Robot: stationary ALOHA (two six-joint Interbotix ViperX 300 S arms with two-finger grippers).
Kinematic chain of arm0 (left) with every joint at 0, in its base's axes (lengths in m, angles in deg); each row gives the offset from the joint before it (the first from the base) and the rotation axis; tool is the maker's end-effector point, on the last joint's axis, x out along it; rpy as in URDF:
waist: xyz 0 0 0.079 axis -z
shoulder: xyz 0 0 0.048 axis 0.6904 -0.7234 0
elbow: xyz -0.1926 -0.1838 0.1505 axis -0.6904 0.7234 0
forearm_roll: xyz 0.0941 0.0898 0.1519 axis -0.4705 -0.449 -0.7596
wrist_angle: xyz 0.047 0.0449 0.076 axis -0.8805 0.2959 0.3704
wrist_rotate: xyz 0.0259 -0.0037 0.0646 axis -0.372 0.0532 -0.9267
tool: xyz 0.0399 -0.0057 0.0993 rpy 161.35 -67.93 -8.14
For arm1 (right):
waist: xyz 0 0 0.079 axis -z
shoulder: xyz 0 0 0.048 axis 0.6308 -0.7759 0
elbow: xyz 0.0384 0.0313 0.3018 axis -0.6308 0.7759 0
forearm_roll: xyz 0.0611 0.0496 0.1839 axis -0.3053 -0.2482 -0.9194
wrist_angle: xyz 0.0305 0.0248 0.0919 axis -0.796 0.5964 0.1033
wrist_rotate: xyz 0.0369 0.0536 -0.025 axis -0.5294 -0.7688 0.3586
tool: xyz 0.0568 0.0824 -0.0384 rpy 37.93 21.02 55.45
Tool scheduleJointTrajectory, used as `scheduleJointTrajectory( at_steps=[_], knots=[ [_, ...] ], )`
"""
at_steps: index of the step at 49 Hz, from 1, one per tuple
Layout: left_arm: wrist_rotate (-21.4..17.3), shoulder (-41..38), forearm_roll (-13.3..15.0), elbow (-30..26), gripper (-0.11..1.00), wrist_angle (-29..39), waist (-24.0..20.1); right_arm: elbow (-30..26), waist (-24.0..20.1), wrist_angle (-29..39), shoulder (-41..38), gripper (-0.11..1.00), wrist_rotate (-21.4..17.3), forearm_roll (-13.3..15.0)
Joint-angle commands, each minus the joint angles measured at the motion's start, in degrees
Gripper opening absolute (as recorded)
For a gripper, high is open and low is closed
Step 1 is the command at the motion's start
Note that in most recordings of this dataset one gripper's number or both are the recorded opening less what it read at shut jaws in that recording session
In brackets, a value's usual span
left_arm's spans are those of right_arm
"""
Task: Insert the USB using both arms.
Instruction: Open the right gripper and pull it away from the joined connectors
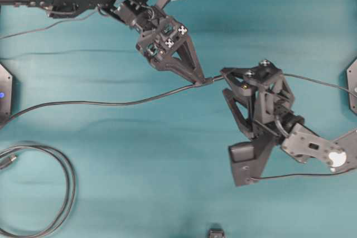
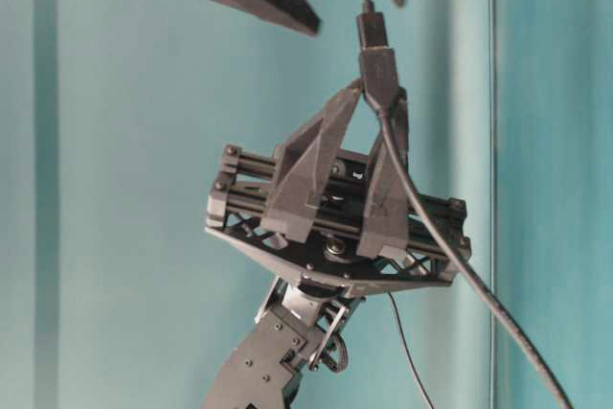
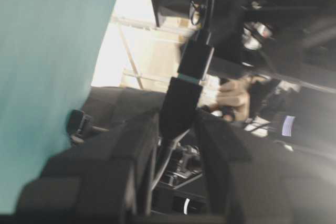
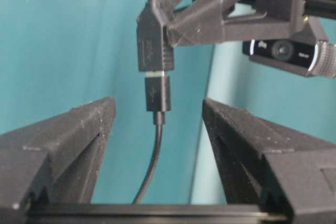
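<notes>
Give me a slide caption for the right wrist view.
USB plug seated in the socket end held by the left gripper, right gripper open around it.

Small dark USB plug [image 4: 157,92] on a thin dark grey cable [image 4: 151,161], seated in the chunkier all-dark socket end [image 4: 153,43]; only a narrow silvery band of its metal tip shows at the joint. The joined pair hangs above the teal surface. The two black jointed robot arms meet there: left gripper [image 1: 199,80] clamps the socket, right gripper [image 4: 157,129] stands spread around the plug, not touching it.
</notes>
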Motion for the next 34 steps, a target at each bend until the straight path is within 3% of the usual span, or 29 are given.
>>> scheduleJointTrajectory(
  at_steps=[1, 9, 18, 28, 34],
  knots=[
    [0.53, 2.81, -2.29, -0.88, 0.26, -1.41, 0.44, -0.7, -0.44, -0.09, 4.48, 0.74, -1.14, -0.18],
    [0.53, 4.31, -12.57, -2.02, 0.26, -7.73, 2.29, -0.97, -0.44, 0.0, 11.51, 0.74, -2.9, -1.67],
    [0.53, 5.27, -26.46, -2.11, 0.26, -15.03, 5.63, -1.58, -0.35, 1.58, 17.84, 0.74, -6.94, -4.66],
    [0.62, 5.36, -44.12, -2.9, 0.26, -23.2, 10.99, -0.7, 0.26, 3.69, 24.26, 0.74, -21.18, -4.83],
    [0.62, 5.19, -50.1, -2.55, 0.26, -27.69, 12.57, 1.32, 0.7, 3.78, 27.16, 0.74, -30.59, -4.83]
  ],
)
